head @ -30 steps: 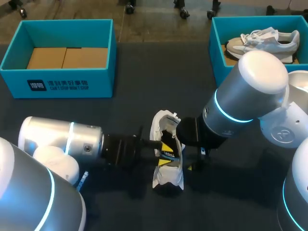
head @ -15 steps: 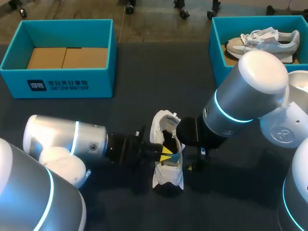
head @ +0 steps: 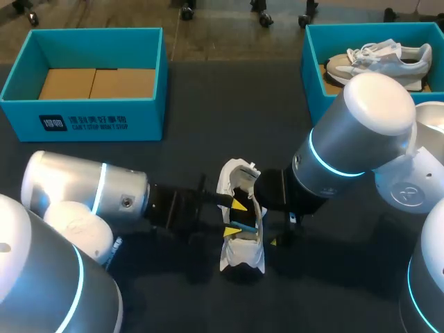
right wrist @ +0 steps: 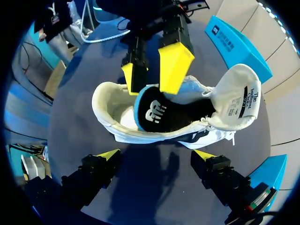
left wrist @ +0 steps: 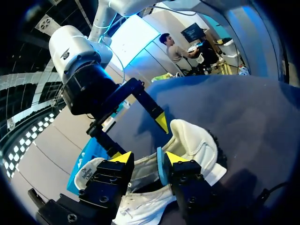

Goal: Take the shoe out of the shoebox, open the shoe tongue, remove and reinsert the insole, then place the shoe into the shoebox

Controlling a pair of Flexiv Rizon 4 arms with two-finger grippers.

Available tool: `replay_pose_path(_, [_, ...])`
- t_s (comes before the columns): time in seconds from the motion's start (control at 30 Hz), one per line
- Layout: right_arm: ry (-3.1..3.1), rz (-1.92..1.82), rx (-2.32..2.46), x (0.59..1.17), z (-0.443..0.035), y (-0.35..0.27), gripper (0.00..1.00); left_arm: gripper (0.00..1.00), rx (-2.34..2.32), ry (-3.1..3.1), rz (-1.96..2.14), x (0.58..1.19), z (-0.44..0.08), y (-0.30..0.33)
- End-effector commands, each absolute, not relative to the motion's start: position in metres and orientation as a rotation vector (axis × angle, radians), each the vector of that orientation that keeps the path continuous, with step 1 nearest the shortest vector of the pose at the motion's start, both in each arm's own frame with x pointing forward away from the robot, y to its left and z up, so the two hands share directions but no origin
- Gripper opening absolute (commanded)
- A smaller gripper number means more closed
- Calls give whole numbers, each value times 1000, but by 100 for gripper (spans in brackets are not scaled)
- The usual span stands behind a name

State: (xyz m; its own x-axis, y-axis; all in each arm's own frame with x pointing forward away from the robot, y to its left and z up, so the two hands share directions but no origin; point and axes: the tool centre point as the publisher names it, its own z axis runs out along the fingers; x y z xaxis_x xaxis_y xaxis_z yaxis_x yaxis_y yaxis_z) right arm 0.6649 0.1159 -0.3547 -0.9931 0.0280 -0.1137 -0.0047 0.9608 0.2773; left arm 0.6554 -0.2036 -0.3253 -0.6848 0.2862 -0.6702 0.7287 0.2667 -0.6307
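Observation:
A white shoe (head: pixel 243 255) lies on the dark table in the middle, its tongue (right wrist: pixel 234 96) folded open. Its black insole (right wrist: pixel 159 115) with a blue underside (head: pixel 243 227) stands tilted up out of the heel opening. My left gripper (head: pixel 236 218) reaches in from the shoe's left side, its yellow tips apart over the opening. The insole's blue edge (left wrist: pixel 160 166) lies against one finger, so the left gripper (left wrist: pixel 149 158) is open. My right gripper (right wrist: pixel 157 154) stands wide open just off the shoe's right side, holding nothing.
A teal shoebox (head: pixel 83 121) with a bare cardboard floor stands at the back left. Another teal box (head: pixel 312 69) at the back right holds a grey-white shoe (head: pixel 381 59). Both arms crowd the middle of the table.
My left gripper pushed into the shoe opening with its fingers partly closed, then drew back a little and spread them. The right arm and the shoe stayed where they were.

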Motion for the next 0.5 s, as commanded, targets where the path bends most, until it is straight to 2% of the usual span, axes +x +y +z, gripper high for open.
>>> replay_pose_path(0.03, [2994,423,18,665,-356,117,100,40,969,2170,-1387,649,-311,-191])
replay_pose_path(0.23, [2994,423,18,665,-356,117,100,41,1114,2197,-1356,640,-298,-184])
replay_pose_path(0.5, [2987,420,22,664,-353,112,100,34,1301,2239,-1254,642,-285,-176])
